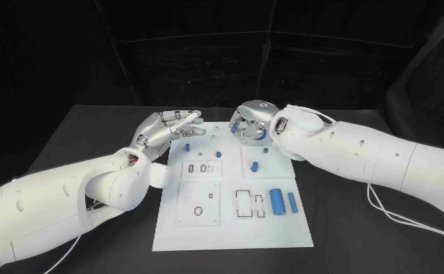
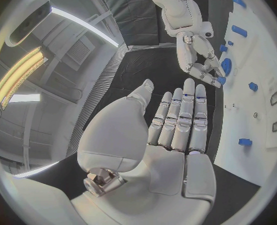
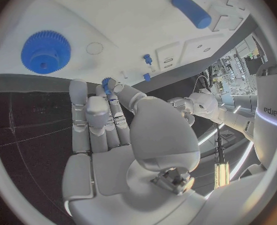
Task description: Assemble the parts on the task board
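Task board [image 1: 231,222] is taken as the landmark, lying white on the black desk [image 1: 92,126]. At its far left corner the left hand [image 1: 167,129] is held, fingers [image 2: 187,110] stretched out side by side and nothing gripped. On the board are seen small blue parts [image 1: 217,154] near the far middle, and two blue cylinders [image 1: 276,201] toward its near right. Over the far right edge the right hand [image 1: 251,120] is poised, a small blue gear [image 3: 106,82] apparently pinched in its fingers [image 3: 116,90], beside a larger blue gear [image 3: 46,51].
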Available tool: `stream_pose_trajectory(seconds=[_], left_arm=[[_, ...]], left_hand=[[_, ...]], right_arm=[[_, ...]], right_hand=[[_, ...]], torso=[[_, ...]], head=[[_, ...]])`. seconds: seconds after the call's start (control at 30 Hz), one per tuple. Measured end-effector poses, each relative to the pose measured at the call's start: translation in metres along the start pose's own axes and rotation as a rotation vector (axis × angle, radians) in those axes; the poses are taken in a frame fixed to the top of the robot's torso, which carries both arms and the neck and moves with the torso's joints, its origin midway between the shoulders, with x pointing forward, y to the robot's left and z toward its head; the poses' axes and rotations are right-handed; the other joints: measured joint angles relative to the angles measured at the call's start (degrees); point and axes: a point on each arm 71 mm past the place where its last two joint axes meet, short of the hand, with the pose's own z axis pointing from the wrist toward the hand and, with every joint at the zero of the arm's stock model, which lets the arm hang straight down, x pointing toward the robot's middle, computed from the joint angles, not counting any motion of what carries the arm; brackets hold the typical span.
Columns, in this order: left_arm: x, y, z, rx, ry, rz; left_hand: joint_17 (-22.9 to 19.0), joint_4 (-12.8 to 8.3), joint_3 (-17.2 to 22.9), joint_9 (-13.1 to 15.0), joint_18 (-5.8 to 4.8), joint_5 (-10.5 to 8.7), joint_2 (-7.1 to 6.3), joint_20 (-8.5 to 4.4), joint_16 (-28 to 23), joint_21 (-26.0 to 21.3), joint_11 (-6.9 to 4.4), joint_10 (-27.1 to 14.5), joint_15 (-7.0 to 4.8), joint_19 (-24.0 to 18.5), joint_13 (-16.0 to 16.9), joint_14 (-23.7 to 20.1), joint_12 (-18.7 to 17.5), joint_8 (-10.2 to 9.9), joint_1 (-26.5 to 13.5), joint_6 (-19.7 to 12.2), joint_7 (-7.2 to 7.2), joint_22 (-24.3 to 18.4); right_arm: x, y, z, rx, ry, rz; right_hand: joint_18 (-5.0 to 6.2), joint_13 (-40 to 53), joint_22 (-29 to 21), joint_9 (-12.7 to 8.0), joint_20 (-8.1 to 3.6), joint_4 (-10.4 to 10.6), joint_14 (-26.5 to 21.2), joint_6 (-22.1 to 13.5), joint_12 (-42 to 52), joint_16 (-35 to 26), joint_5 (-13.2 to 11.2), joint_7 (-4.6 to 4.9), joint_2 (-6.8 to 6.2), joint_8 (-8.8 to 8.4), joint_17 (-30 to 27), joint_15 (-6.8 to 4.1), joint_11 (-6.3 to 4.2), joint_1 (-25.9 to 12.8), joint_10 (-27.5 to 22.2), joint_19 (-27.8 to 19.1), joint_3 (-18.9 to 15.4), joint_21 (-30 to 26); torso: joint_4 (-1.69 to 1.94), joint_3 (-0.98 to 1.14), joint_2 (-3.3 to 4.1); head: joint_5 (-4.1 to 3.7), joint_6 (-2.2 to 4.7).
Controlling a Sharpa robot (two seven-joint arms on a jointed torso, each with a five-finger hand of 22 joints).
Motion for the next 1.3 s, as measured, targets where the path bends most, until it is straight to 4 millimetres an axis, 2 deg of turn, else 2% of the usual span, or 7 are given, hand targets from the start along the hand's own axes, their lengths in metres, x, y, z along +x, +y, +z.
stream_pose_trajectory(seconds=[0.13,0.27,0.47,0.67,0.93,1.3], left_arm=[[0.0,0.0,0.0,0.0,0.0,0.0],[0.0,0.0,0.001,0.0,-0.001,0.001],[0.0,0.001,0.002,0.0,-0.001,0.002],[0.0,0.0,0.003,0.001,0.0,0.002],[0.001,-0.001,0.003,0.003,0.002,0.003],[0.001,-0.003,0.004,0.006,0.004,0.003]], left_hand=[[0.1,0.0,0.0,0.0,0.0,0.0,0.0,0.0,0.0,0.0,0.0,0.0,0.0,0.0,0.0,0.0,0.0,0.0,0.0,0.0,0.0,0.0],[0.1,0.0,0.0,0.0,-0.01,0.0,0.0,0.0,0.0,0.0,0.0,0.0,0.0,0.0,0.0,0.0,0.0,0.0,0.0,0.0,0.0,0.0],[0.1,0.0,0.0,0.0,-0.01,0.0,0.0,0.0,0.0,0.0,0.0,0.0,0.0,0.0,0.0,0.0,0.0,0.0,0.0,0.0,0.0,0.0],[0.1,0.0,0.0,0.0,-0.01,0.0,0.0,0.0,0.0,0.0,0.0,0.0,-0.21,0.0,0.0,-0.2,0.0,0.0,0.0,0.0,0.0,0.0],[0.1,0.0,0.0,0.0,-0.01,0.0,0.0,0.0,0.0,0.0,0.0,0.0,-0.21,0.0,0.0,-0.2,0.0,0.0,0.0,0.0,0.0,0.0],[0.0,0.0,0.0,0.0,-0.01,0.0,0.0,0.0,0.0,0.0,0.0,0.0,-0.2,0.0,0.0,-0.2,0.0,0.0,0.0,0.0,0.0,0.0]], right_arm=[[0.0,0.0,0.004,0.014,-0.014,0.013],[0.002,0.005,0.017,0.03,-0.021,0.025],[0.006,0.013,0.032,0.051,-0.024,0.038],[0.008,0.018,0.042,0.07,-0.021,0.04],[0.009,0.02,0.048,0.093,-0.023,0.03],[0.009,0.023,0.052,0.11,-0.027,0.015]], right_hand=[[0.0,-0.1,0.1,0.0,0.0,0.2,0.0,0.0,0.0,0.4,0.0,0.01,-0.24,-0.01,0.3,0.0,-0.09,-0.2,-0.1,0.0,0.2,0.0],[0.0,-0.1,0.1,-0.1,0.0,0.6,0.0,-0.2,0.0,0.7,0.0,0.24,-0.6,-0.02,0.5,0.0,-0.35,-0.6,-0.1,0.0,0.4,0.2],[0.0,-0.1,0.2,-0.1,0.21,1.1,0.0,-0.4,0.0,1.0,0.0,0.05,-0.91,-0.02,0.9,0.0,-0.64,-0.9,-0.3,-0.2,0.2,0.2],[0.0,-0.1,0.2,-0.1,0.21,1.6,0.0,-0.5,0.0,1.3,0.0,0.05,-1.28,-0.03,1.1,0.0,-0.5,-1.3,-0.4,-0.2,0.2,0.2],[0.0,-0.1,0.2,-0.2,0.21,1.8,0.0,-0.5,0.0,1.3,0.0,0.05,-1.51,-0.13,1.1,0.0,-0.41,-1.5,-0.5,-0.2,0.1,0.2],[0.0,-0.1,0.2,-0.1,0.21,2.3,0.0,-0.6,0.0,1.6,0.0,0.11,-1.8,-0.17,1.2,0.0,-0.42,-1.8,-0.5,-0.2,0.1,0.2]], torso=[[0.05,0.0,0.08],[0.19,0.0,0.19],[0.27,0.0,0.28],[0.53,-0.07,0.46],[0.65,-0.15,0.68],[0.7,-0.21,0.95]], head=[[0.04,0.18],[0.03,0.35],[0.09,0.43],[0.02,0.66],[-0.05,0.92],[0.01,0.92]])
